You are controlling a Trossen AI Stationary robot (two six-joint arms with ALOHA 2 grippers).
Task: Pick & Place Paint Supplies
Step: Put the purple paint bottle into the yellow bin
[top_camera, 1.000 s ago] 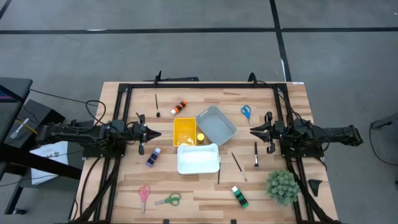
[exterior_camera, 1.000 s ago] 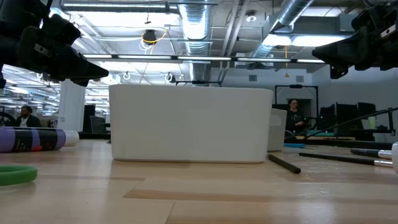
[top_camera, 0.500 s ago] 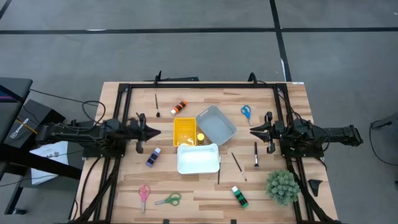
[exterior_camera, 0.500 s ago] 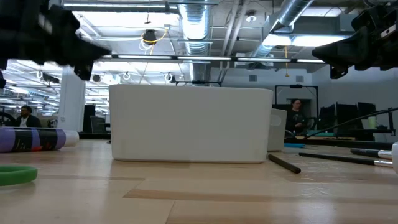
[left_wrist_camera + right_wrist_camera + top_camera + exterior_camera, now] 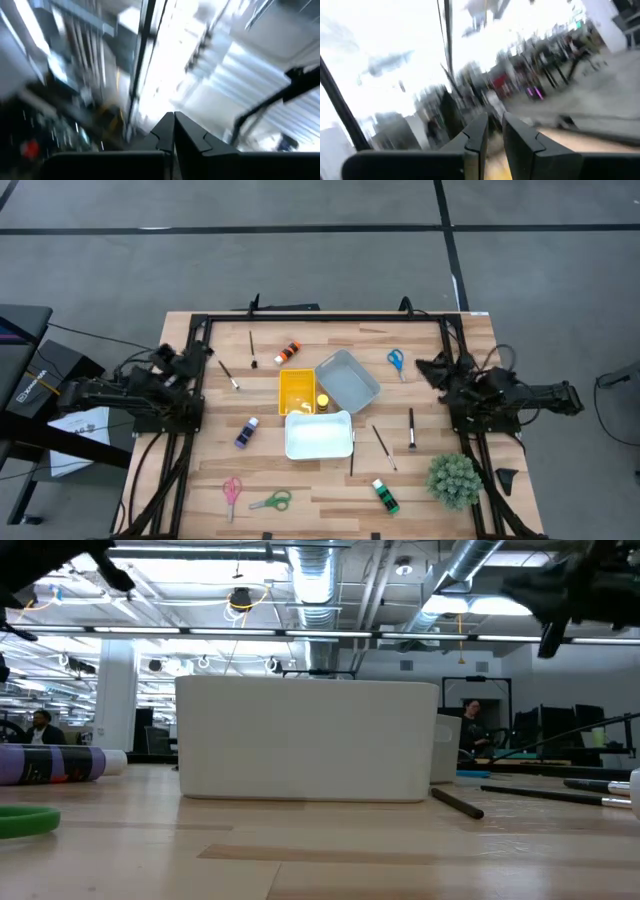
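Note:
Paint supplies lie spread on the wooden table: an orange bottle (image 5: 289, 352), a purple bottle (image 5: 246, 432), a green bottle (image 5: 385, 496), blue scissors (image 5: 396, 360), pink scissors (image 5: 232, 493), green scissors (image 5: 270, 501) and thin brushes (image 5: 411, 428). A yellow bottle (image 5: 322, 402) sits at the yellow tray (image 5: 296, 385). At the table's left edge my left gripper (image 5: 207, 351) is tipped upward, shut and empty (image 5: 173, 122). Over at the right edge my right gripper (image 5: 424, 365) is tilted up, with a narrow gap (image 5: 495, 122) between its fingers and nothing in it.
A grey-blue tray (image 5: 350, 382) and a white tray (image 5: 318, 436) stand beside the yellow one at the middle. A fuzzy green plant (image 5: 455, 478) stands at the near right. A black frame (image 5: 320, 318) borders the table. People show in the room beyond.
My left gripper has risen, tipped from level to pointing steeply upward and rolled, drawing back toward the table's left edge. My right gripper has tipped upward somewhat and rolled, rising a little. Nothing on the table has moved.

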